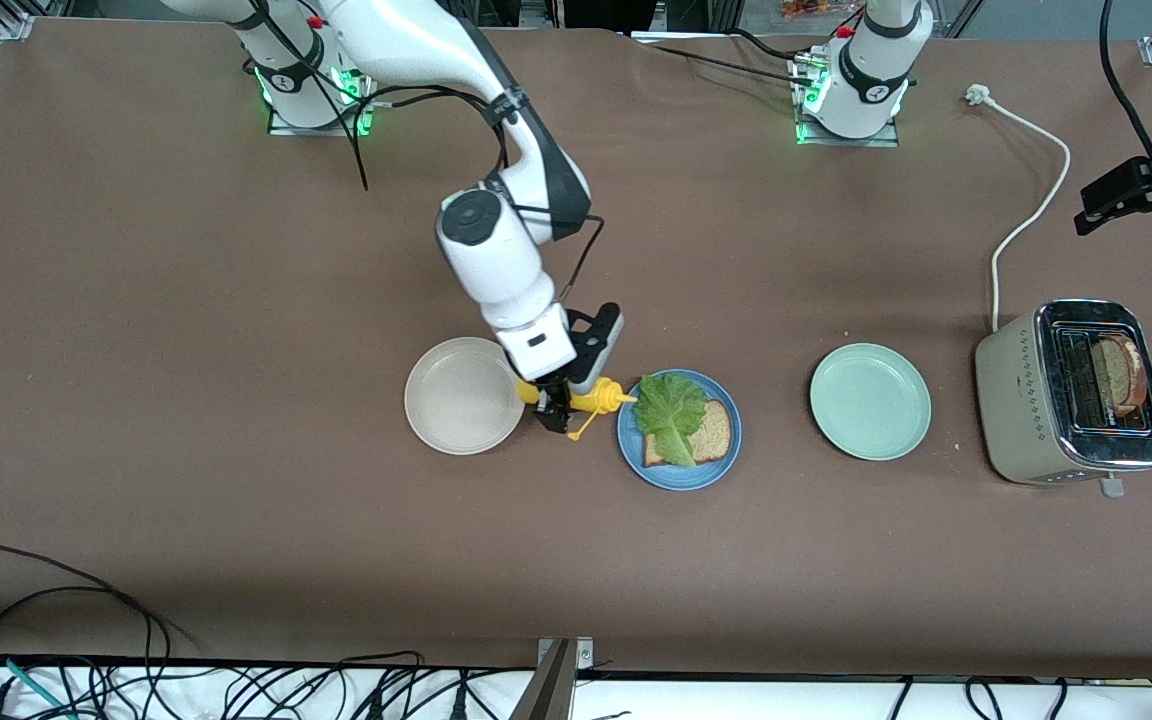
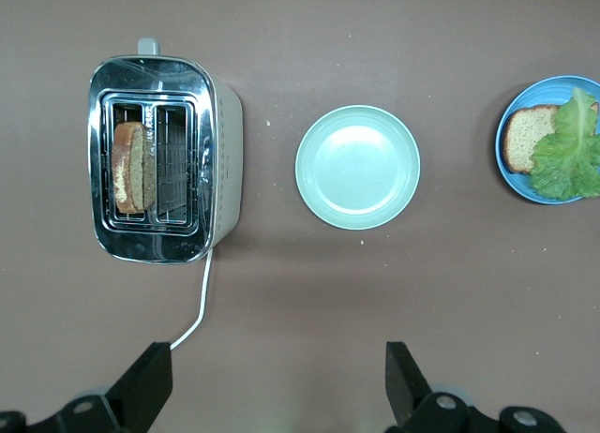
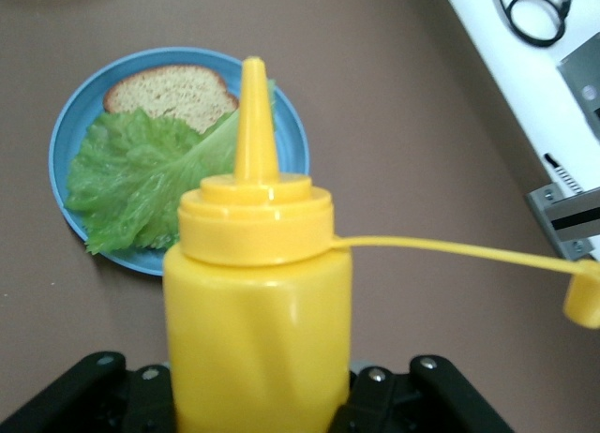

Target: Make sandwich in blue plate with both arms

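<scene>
One bread slice (image 1: 704, 436) with a lettuce leaf (image 1: 669, 413) laid over it is seen on the blue plate (image 1: 678, 475), so the sandwich is judged half built, with a sauce step now in hand. Taken from the right arm's end of the table: a beige plate (image 1: 464, 396) lies bare, and just beside it, over the gap between that plate and the blue one, the right gripper (image 1: 558, 408) is clamped on a yellow squeeze bottle (image 1: 586, 398), held tilted with its nozzle aimed at the leaf and its tethered cap hanging loose. For the next move, the nozzle would need to be carried over the lettuce and the bottle squeezed. Farther toward the left arm's end a mint-green plate (image 1: 870, 401) sits unused, then a toaster (image 1: 1071, 392) in which a second slice (image 1: 1121, 374) stands in one slot. The left gripper (image 2: 277, 388) waits high above the table near the toaster, its fingers wide apart and holding nothing. Brown matting is spread over the table (image 1: 236, 520); cables are strewn along the edge nearest the front camera.
</scene>
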`<state>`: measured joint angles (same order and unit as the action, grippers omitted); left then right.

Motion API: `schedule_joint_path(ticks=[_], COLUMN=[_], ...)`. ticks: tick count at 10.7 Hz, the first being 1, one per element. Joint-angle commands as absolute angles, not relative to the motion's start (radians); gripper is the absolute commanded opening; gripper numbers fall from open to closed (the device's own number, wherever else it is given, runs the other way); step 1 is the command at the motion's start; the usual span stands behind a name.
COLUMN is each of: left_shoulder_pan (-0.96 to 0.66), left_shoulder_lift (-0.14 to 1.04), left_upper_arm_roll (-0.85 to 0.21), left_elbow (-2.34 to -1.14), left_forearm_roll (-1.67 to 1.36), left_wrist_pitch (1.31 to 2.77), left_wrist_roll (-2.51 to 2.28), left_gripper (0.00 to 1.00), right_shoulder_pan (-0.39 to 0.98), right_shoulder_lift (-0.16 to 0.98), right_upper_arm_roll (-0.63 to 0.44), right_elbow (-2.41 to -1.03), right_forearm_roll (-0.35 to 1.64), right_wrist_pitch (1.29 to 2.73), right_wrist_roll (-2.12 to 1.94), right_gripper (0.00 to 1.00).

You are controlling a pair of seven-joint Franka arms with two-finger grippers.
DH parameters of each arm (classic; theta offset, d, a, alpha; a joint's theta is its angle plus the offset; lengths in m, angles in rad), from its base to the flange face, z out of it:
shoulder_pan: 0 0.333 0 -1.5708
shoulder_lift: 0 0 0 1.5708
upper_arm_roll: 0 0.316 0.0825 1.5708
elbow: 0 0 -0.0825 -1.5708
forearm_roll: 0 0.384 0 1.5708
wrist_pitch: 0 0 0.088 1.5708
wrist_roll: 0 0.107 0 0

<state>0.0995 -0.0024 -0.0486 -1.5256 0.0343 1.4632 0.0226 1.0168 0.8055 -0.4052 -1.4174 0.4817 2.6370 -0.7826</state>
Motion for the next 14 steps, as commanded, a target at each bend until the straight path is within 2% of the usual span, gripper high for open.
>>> schedule_joint_path(ticks=[1,4,8,12,14], left_shoulder_pan=[0.097,0.098,0.092,0.091,0.089], left_shoulder_lift=[0.009,0.009,0.006,0.005,0.005], left_upper_arm_roll=[-0.055,-0.055,-0.061,-0.063,-0.064], left_elbow=[-1.497,-1.497,-1.497,-1.497,-1.497], left_forearm_roll=[0.072,0.071,0.072,0.071,0.071], left_wrist_pitch=[1.442,1.442,1.434,1.425,1.413], left_wrist_roll=[0.023,0.023,0.028,0.025,0.025], left_gripper=[1.0,1.0,1.0,1.0,1.0], right_shoulder_pan=[1.052,1.054,1.052,1.068,1.072], right_shoulder_lift=[0.871,0.919,0.997,1.04,1.04], right_upper_arm_roll=[-0.422,-0.423,-0.423,-0.43,-0.43], right_elbow=[-1.405,-1.399,-1.326,-1.241,-1.241], right_forearm_roll=[0.315,0.169,0.037,-0.145,-0.172], right_wrist_pitch=[2.674,2.674,2.66,2.499,2.491], right_wrist_roll=[-0.663,-0.606,-0.586,-0.514,-0.486], right_gripper=[0.08,0.08,0.07,0.06,0.0])
